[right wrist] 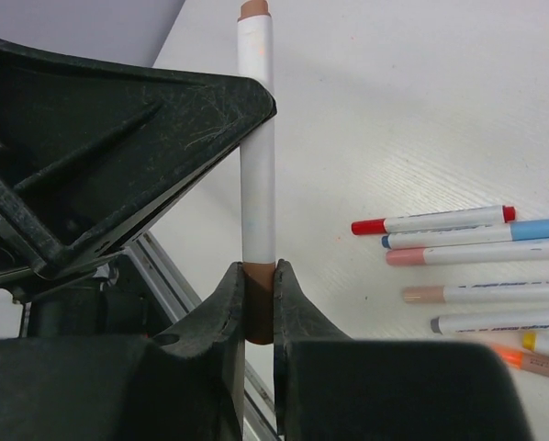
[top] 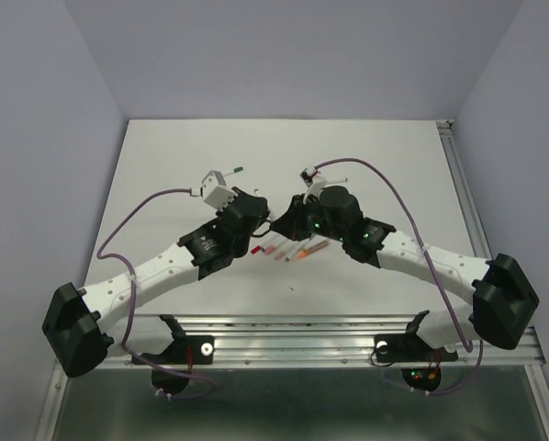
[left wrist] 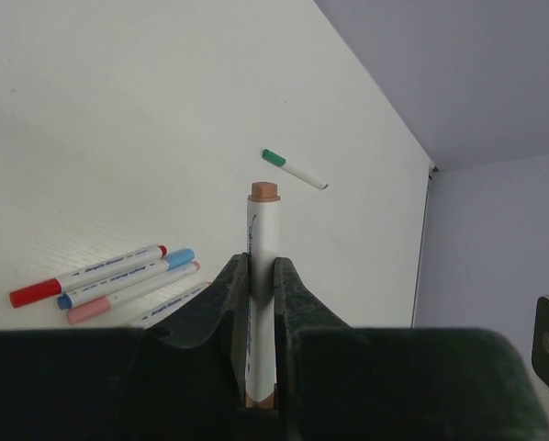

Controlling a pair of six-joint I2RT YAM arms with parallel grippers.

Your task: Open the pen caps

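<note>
Gripping from opposite ends, the two arms met over the white table [left wrist: 118, 110] with one pen between them. The left gripper [left wrist: 261, 268] was clamped on the long white plastic pen barrel [left wrist: 263, 239], its black fingers [left wrist: 227, 294] pressed flat against both sides. The right gripper [right wrist: 258, 276] was closed tight on the brown plastic cap [right wrist: 258, 308] seated on the barrel's near end, the cap's rim level with the fingertips. In the right wrist view the left gripper's black body crowded in just above those fingertips, leaving only a short bare length of barrel between the two grips. A small brown plug [left wrist: 264, 190] showed at the barrel's far end.

Off to one side, well apart from the held pen, a row of capped pens lay side by side on the table: a red-capped pen [right wrist: 431, 221], a blue-capped pen [right wrist: 476, 235], a pink-capped pen [right wrist: 476, 254], a tan-capped pen [right wrist: 486, 293], a grey-capped pen [right wrist: 499, 322] and an orange-capped pen [right wrist: 536, 361]. A green-capped pen [left wrist: 293, 169] lay alone farther out. A grey metal rail [right wrist: 164, 276] ran along the table's edge below the grippers.
</note>
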